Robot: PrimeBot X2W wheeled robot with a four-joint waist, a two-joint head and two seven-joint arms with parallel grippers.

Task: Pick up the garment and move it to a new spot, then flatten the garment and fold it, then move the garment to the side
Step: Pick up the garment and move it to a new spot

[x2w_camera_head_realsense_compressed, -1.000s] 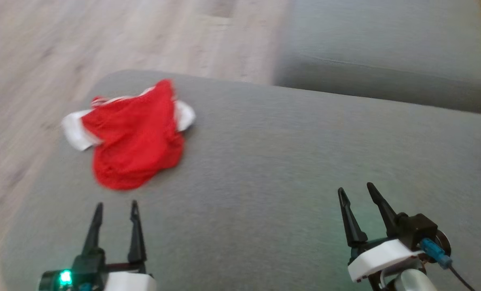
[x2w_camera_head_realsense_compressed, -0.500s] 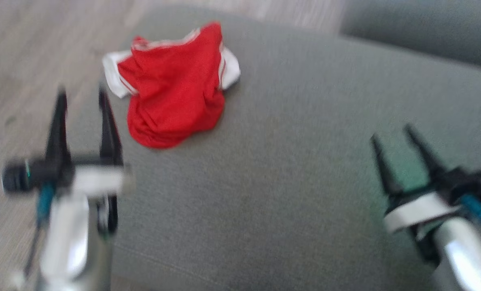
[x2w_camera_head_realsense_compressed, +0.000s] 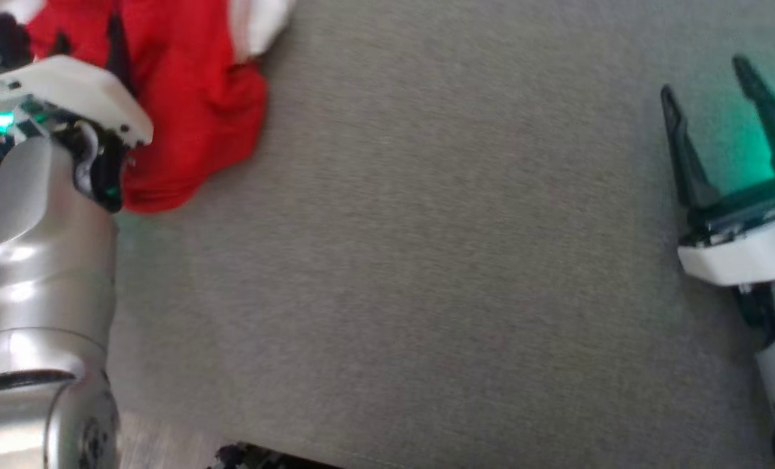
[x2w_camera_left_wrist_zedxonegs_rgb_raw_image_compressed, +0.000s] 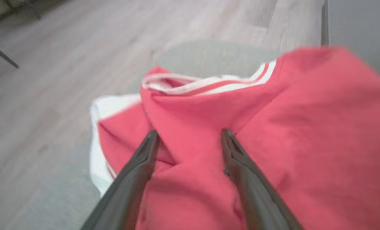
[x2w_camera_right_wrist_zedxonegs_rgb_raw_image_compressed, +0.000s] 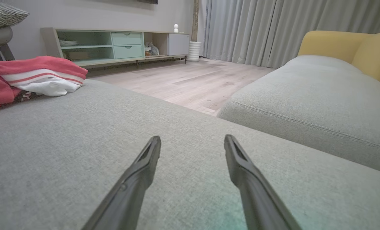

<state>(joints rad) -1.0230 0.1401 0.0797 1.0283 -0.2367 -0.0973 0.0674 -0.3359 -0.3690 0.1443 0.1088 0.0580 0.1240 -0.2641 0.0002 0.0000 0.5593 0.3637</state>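
Your left gripper (x2w_camera_left_wrist_zedxonegs_rgb_raw_image_compressed: 190, 131) gapes empty at the crumpled red-and-white garment (x2w_camera_left_wrist_zedxonegs_rgb_raw_image_compressed: 289, 121) on the grey fabric cushion (x2w_camera_head_realsense_compressed: 426, 260); right gripper (x2w_camera_head_realsense_compressed: 705, 77), also open and empty, points at bare cushion.

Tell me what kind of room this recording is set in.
Most likely a home living room: grey sofa cushions, a low cabinet with drawers along the wall, and floor-length curtains.
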